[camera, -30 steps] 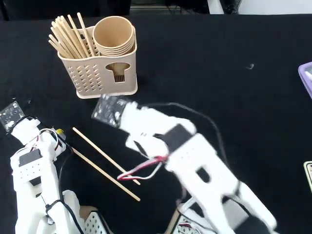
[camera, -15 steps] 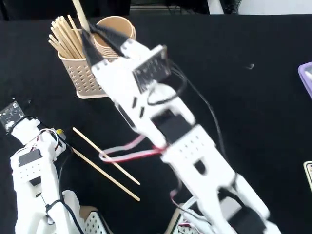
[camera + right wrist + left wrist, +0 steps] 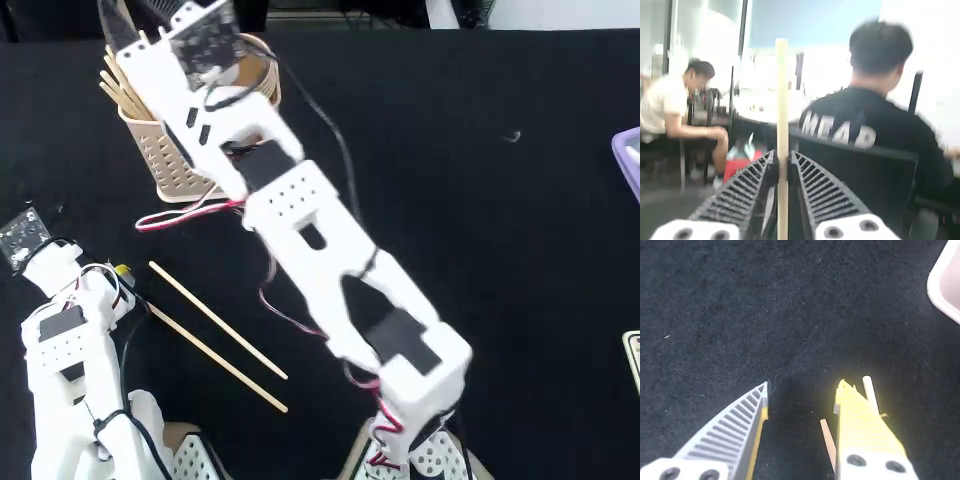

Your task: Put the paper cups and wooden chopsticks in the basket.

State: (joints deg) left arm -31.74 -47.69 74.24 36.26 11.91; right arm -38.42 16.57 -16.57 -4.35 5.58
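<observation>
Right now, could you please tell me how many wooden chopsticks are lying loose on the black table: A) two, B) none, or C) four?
A: two chopsticks lie side by side on the table in front of the basket, while the right gripper clamps another chopstick.

A black surface (image 3: 520, 250) carries a purple object (image 3: 628, 160) at its right edge (a pale object (image 3: 634, 355) sits along that same edge).

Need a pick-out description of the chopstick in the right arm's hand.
At the far left of the black table, find the beige basket; the right arm stretches over it. Its hand is shut on one wooden chopstick. Unlike the bundle in the basket and the two loose chopsticks on the table, it is clamped upright.
</observation>
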